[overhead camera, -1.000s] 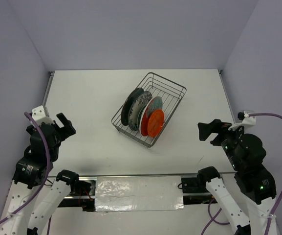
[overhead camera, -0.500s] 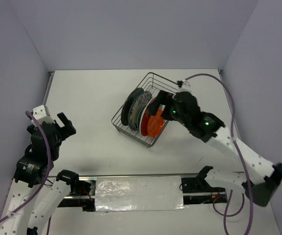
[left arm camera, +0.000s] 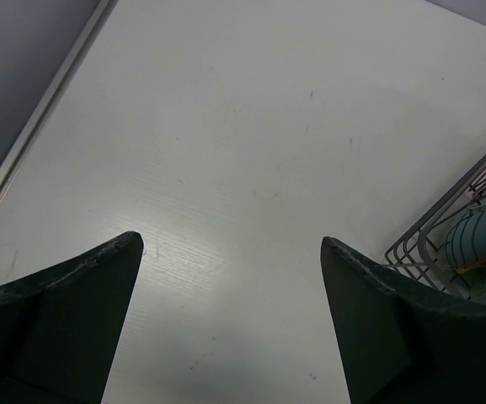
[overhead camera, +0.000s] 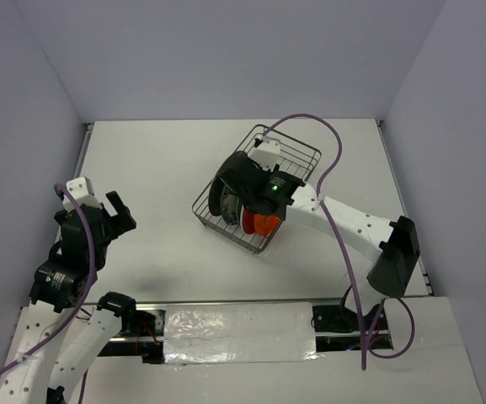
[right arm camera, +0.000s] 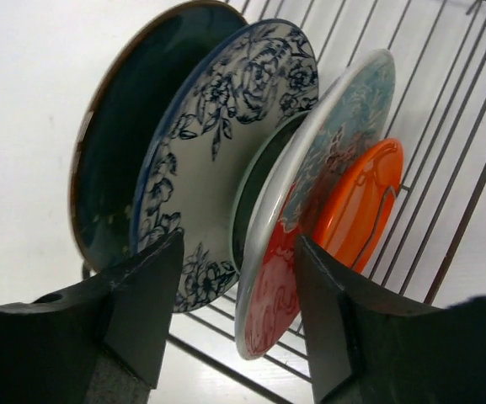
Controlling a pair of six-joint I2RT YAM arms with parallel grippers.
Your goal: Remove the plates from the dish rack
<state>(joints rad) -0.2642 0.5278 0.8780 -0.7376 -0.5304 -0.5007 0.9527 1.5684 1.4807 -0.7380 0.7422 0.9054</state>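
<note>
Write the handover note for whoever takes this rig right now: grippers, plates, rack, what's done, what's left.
Left gripper: open, empty, over the table, away from the dish rack.
Right gripper: partly open and closing, at the rack, its fingers either side of the lower edges of the blue-and-white plate and the red-and-teal plate; nothing gripped.
Plates: dark teal plate, blue-and-white plate, red-and-teal plate and orange plate all stand on edge in the rack.
Done: nothing unloaded; no plate lies on the table.
Left: every plate, probably starting with one of the two between the right fingers.
</note>
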